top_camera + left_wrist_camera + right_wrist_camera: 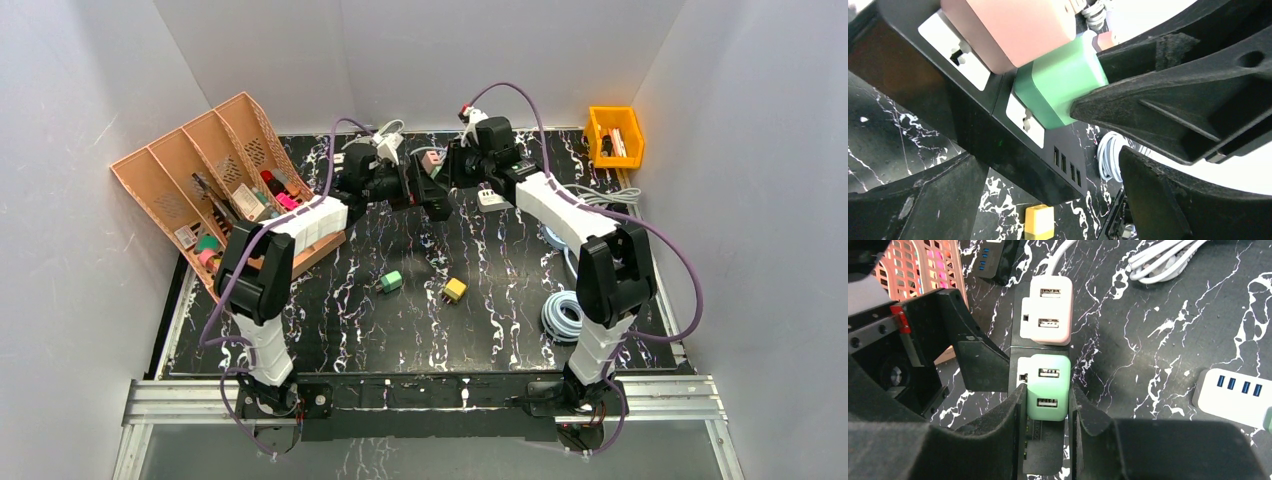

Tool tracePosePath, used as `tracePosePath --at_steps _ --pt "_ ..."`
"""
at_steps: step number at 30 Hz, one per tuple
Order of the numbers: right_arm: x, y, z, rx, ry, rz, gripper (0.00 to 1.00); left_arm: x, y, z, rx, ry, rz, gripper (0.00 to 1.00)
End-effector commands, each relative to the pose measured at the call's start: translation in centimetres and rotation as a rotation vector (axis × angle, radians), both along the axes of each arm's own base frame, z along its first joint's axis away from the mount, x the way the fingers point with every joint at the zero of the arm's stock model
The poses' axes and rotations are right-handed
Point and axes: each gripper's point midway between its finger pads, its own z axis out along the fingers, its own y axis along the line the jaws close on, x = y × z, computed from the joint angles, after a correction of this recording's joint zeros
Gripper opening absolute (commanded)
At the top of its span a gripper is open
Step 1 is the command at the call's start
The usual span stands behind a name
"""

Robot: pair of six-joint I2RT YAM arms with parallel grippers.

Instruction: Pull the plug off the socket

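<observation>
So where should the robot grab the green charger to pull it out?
Its two flat long sides, coming straight from above the USB-port face. The green USB charger stands up out of the black power strip, and the pink charger sits close at one end, leaving those sides free. The right hand straddles them.
</observation>
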Motion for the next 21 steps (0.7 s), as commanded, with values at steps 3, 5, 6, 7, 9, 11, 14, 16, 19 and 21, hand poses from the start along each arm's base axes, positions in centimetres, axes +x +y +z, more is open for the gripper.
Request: tracePosePath --at_steps 3,5,6,7,9,11,14,16,19,21 --pt "-1.1 1.3 7.6 0.131 -0.16 0.056 0.0 -1.5 -2.4 -1.0 0.045 0.021 -0.018 0.94" --pt "-1.2 1.3 8.2 0.136 -0.165 0.056 0.0 -1.4 -2.5 -1.6 0.042 0.044 0.003 0.09" --pt "-1.3 1.3 8.5 0.141 -0.17 0.057 0.0 -1.2 -2.2 -2.0 0.051 0.06 0.034 0.0" --pt "-1.4 1.2 8.8 0.142 -0.175 0.057 0.0 -1.1 -2.0 -2.1 0.05 0.05 0.05 0.0" --pt "-1.4 0.8 9.5 0.127 -0.196 0.047 0.0 -0.9 -1.5 -1.8 0.059 0.025 0.078 0.0" --pt "-1.6 0.0 10.1 0.109 -0.22 0.039 0.0 -0.7 -1.1 -1.9 0.103 0.009 0.08 0.0" --pt "-2.6 -0.9 11.2 0.13 -0.252 0.066 0.0 -0.3 -0.8 -1.9 0.15 -0.009 0.068 0.0" --pt "-3.9 -1.2 11.4 0.15 -0.255 0.102 0.0 0.0 -0.5 -1.8 0.172 -0.027 0.07 0.0" --pt "-6.4 -1.1 9.5 0.154 -0.208 0.175 0.0 0.9 0.6 -1.6 0.209 -0.052 0.087 0.0" --pt "-8.7 -0.5 6.5 0.103 -0.163 0.247 0.0 1.6 1.9 -1.6 0.221 -0.053 0.109 0.0"
